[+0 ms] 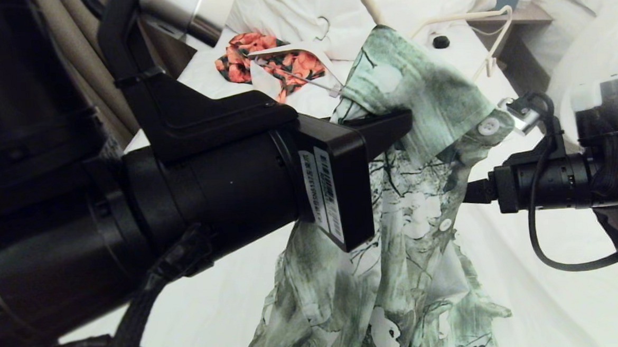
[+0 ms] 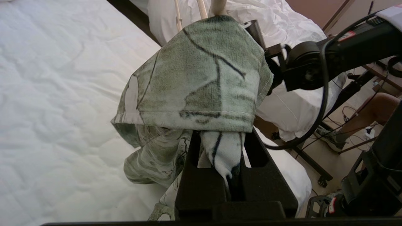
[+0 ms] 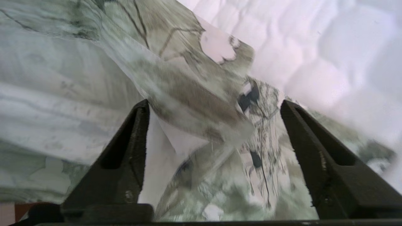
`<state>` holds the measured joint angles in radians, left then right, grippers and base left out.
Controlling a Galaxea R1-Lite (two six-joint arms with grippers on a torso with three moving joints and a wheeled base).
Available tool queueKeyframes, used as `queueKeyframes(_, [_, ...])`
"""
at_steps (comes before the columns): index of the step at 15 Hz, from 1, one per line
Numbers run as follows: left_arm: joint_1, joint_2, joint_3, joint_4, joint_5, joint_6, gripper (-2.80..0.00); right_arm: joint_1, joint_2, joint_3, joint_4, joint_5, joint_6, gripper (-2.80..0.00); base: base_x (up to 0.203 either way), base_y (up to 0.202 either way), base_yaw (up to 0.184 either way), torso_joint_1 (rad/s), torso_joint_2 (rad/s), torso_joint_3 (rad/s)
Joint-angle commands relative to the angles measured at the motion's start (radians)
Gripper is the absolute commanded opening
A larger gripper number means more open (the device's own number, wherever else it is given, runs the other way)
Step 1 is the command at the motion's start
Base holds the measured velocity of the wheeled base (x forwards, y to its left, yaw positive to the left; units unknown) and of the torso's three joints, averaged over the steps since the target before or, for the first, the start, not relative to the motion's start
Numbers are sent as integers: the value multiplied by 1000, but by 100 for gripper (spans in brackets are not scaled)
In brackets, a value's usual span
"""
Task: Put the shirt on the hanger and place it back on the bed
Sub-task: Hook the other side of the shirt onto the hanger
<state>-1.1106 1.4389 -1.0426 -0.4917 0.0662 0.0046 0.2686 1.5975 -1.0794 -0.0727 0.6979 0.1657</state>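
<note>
One pinch carries everything: left gripper (image 2: 234, 157) is clamped on a fold of the shirt (image 1: 421, 199), which drapes over and below it above the bed (image 1: 532, 289). Right gripper (image 3: 213, 157) gapes wide, empty, cloth between its fingers. Close right on a hem, then spread for the hanger (image 1: 484, 37) beyond.

The scene is viewed from above and forward by the head camera, while the shirt (image 1: 419, 152) is framed at close range along the fingers (image 2: 201, 175) by the left wrist camera, over the bed (image 2: 62, 94), and nearer still by the right wrist camera, the shirt being shared by all three views.
</note>
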Motion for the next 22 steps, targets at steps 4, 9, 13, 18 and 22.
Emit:
queueKeyframes(4, [0, 1, -5, -4, 0, 0, -280, 46, 36, -4, -4, 5, 3, 0, 0, 0, 0, 0, 0, 0])
queueKeyframes(9, [-5, 6, -10, -4, 0, 0, -280, 74, 38, -14, -1, -8, 6, -280, 0, 0, 0, 0, 0, 0])
queueKeyframes(13, [-5, 9, -13, -4, 0, 0, -280, 80, 36, -4, 4, -6, 37, -280, 0, 0, 0, 0, 0, 0])
queueKeyframes(18, [2, 11, 34, -7, -2, -6, -280, 49, 18, -3, -9, -11, 156, -280, 0, 0, 0, 0, 0, 0])
queueKeyframes(22, [29, 6, 114, -16, -2, -53, -280, -43, 18, -1, -11, -23, 224, -280, 0, 0, 0, 0, 0, 0])
